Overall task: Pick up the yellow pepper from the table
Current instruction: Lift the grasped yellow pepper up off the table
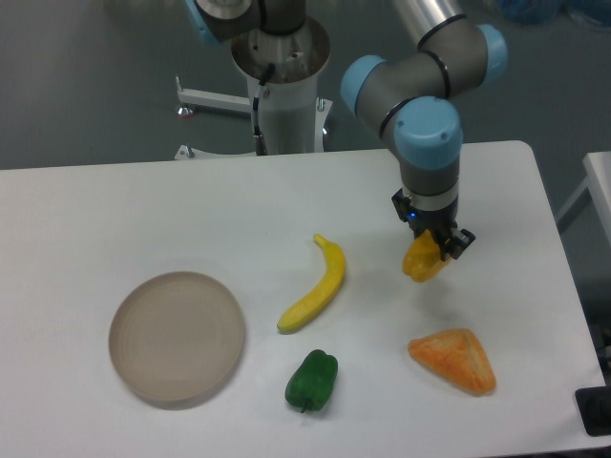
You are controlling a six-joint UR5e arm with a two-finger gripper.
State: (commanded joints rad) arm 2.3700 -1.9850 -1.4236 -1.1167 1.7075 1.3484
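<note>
One claw (431, 250) I'm running is gripping the yellow pepper (421, 260) above the counter (115, 210); banana (316, 286) lying to its left, orange wedge (454, 360) sitting below it.

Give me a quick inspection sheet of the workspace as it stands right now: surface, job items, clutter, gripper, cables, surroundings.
Surface: white table, rounded corners, no spills seen.
Job's things: yellow pepper held between the fingers of the gripper; it is off the table.
Clutter: banana left of the pepper; green pepper near the front edge; orange wedge front right; round beige plate front left, nothing on it.
Gripper: shut on the yellow pepper, pointing down.
Cables: a dark cable runs along the arm's base column.
Surroundings: grey floor, white base frame behind the table, another white surface at the right edge.
</note>
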